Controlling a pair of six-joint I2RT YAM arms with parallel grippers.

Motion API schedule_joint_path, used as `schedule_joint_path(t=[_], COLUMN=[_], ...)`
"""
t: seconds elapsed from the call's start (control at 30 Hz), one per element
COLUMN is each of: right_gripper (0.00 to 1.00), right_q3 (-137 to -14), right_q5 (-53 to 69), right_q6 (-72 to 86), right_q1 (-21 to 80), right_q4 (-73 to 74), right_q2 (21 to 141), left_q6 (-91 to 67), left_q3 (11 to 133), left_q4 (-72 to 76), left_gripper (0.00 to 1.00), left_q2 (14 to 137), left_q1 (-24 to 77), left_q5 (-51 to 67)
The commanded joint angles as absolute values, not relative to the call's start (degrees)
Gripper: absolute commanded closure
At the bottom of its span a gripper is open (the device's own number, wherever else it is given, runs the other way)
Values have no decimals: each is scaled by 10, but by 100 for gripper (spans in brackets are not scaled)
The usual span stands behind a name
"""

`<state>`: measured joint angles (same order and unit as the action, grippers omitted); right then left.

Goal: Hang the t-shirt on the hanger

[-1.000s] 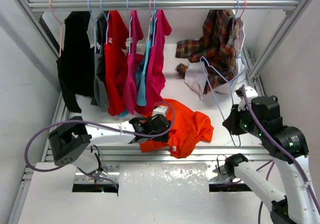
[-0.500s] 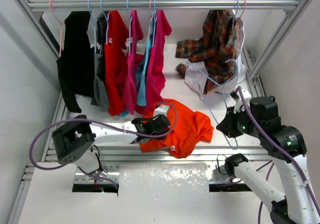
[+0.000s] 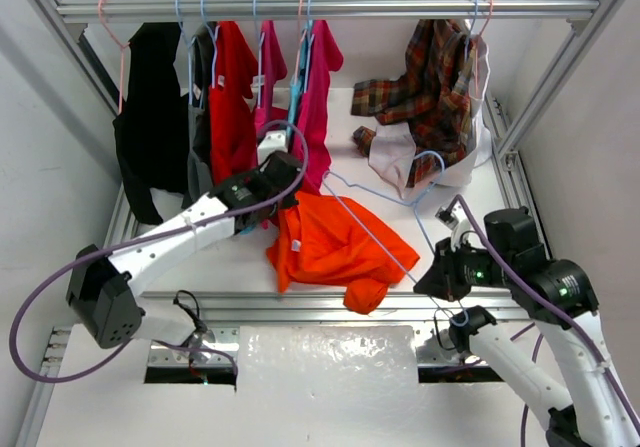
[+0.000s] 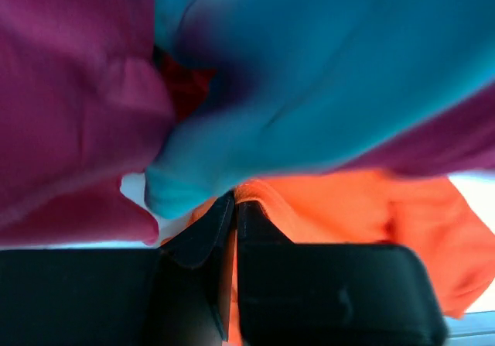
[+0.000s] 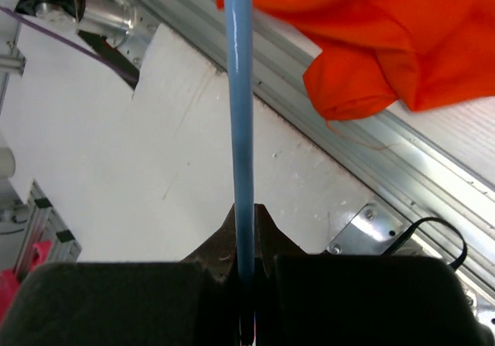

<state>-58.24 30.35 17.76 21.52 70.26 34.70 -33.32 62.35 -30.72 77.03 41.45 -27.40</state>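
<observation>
Lifted off the white deck since a second earlier, the t-shirt (image 3: 335, 247) hung bunched and creased from the left gripper (image 3: 283, 199), its bright orange cloth drooping to a folded lower corner near the front aluminium rail (image 3: 300, 302). On the left wrist view the left gripper (image 4: 234, 214) had its jaws pressed together on an orange fold of the t-shirt (image 4: 348, 207), possibly the collar edge, though the blur hid which part. Across it slanted the hanger (image 3: 370, 229), thin and pale blue, its hook up by the plaid shirt (image 3: 430, 87). The right gripper (image 3: 425, 280) clamped its lower corner; the right wrist view showed the wire of the hanger (image 5: 241, 114) pinched between the tips of the right gripper (image 5: 246, 234), with the t-shirt (image 5: 387, 36) beyond. Behind, the top rod (image 3: 330, 7) carried a black garment (image 3: 150, 117), a red shirt (image 3: 232, 107), a teal top (image 3: 285, 157) and magenta shirts (image 3: 318, 97).
</observation>
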Motion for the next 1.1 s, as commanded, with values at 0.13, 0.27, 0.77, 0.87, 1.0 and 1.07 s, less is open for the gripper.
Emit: schedule_joint_path(t=[0.13,0.27,0.77,0.87,1.0,1.07], right_gripper=[100,100,100,100,100,100], right_q3=[-520,-497,-478,-456,-448,-450], right_q5=[330,365,412,391,409,427], right_q6=[186,195,214,214,221,222], right_q1=[217,218,218,217,219,220], right_q4=[669,632,580,562,539,536], right_q2=[357,369,366,380,387,387], left_q6=[-280,-265,-258,-261,-261,-258], left_q3=[763,787,802,815,824,828], left_q4=[-368,-359,-353,-348,-353,-357], left_gripper=[100,100,100,100,100,100], left_q2=[823,835,861,867,869,874], left_q1=[404,405,416,427,436,437], left_q5=[-240,-180,-148,-141,-150,-163])
